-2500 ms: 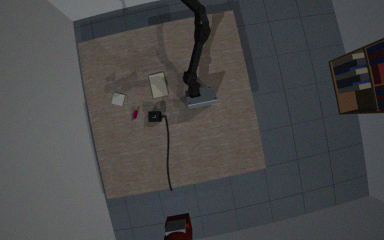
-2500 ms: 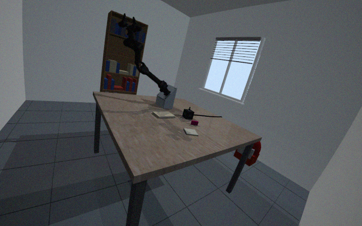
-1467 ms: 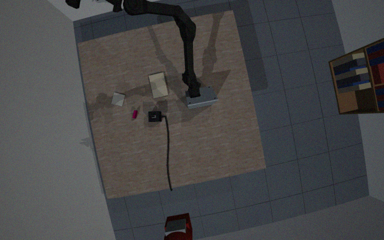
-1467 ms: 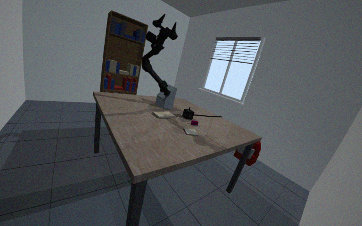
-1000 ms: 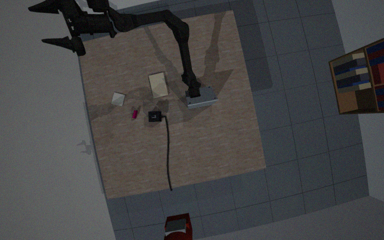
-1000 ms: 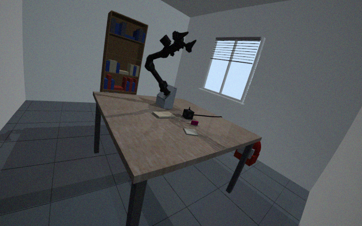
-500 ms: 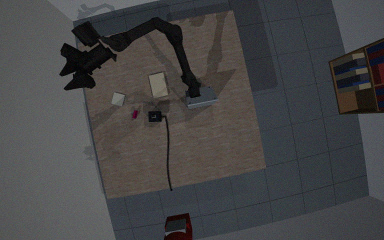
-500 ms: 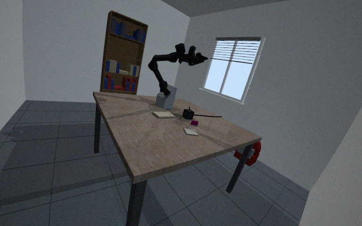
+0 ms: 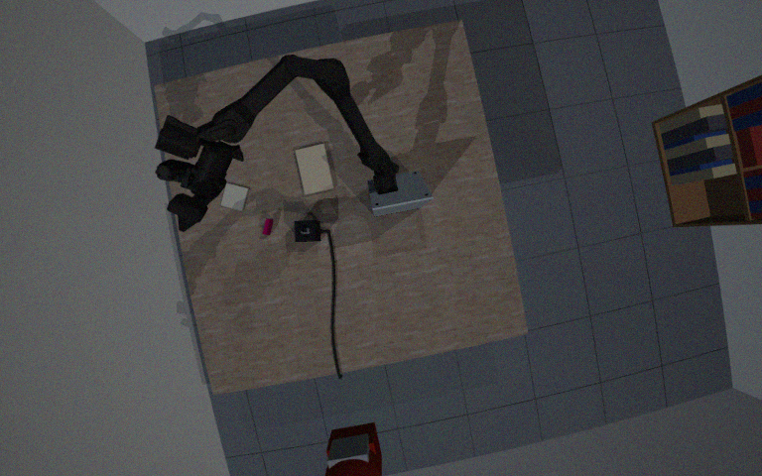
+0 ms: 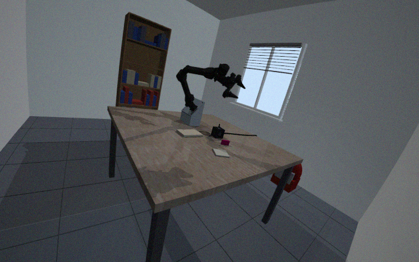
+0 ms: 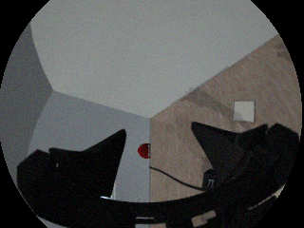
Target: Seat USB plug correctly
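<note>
The black power cube (image 9: 299,238) (image 10: 217,132) (image 11: 206,179) stands on the table. A small dark stub, the USB plug (image 10: 219,125), sticks up from its top in the exterior view. Its way round and depth are too small to tell. Pale marks show on the cube's top. My gripper (image 9: 170,197) (image 10: 241,93) (image 11: 159,128) is open and empty, high above the table and off to the cube's left in the top view. In the wrist view the cube shows low down, partly hidden behind the right finger.
A black cable (image 9: 333,297) (image 10: 240,134) (image 11: 176,177) runs from the cube's side. A magenta block (image 9: 268,226) (image 10: 225,142), a white square (image 9: 234,196) (image 10: 220,153) (image 11: 244,111) and a cream slab (image 9: 315,168) (image 10: 189,132) lie near the cube. A grey box (image 9: 413,190) (image 10: 194,119) stands at the arm's base.
</note>
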Controlling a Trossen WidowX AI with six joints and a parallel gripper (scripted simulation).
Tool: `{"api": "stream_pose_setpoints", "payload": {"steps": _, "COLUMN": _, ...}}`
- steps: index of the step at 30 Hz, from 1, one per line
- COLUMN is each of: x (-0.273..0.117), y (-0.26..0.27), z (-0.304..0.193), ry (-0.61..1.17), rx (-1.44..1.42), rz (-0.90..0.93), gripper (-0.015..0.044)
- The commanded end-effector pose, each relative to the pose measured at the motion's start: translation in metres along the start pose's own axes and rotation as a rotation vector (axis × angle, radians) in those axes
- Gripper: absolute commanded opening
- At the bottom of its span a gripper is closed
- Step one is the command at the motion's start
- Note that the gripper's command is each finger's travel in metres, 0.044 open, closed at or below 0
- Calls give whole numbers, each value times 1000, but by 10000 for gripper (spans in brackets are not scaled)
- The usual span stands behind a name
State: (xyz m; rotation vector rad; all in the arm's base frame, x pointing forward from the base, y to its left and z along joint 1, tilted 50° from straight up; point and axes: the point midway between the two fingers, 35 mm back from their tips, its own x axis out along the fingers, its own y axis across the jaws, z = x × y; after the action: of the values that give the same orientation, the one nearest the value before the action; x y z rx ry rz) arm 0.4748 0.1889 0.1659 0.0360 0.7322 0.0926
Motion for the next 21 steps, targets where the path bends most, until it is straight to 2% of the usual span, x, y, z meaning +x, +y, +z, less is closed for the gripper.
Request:
{"api": "stream_pose_setpoints", "payload": {"steps": 1, "x": 29, "y": -24, "z": -68, "ry": 174, "rx": 296, "rz": -199, "gripper": 440}}
{"api": "stream_pose_setpoints", "payload": {"steps": 11, "x": 42, "y": -60, "z": -147, "ry": 265, "rx": 660, "rz": -541, "gripper": 440}}
{"api": "stream_pose_setpoints", "payload": {"steps": 21, "x": 34, "y": -98, "z": -213, "ry": 176, "rx": 940, "rz": -926, "gripper": 440}}
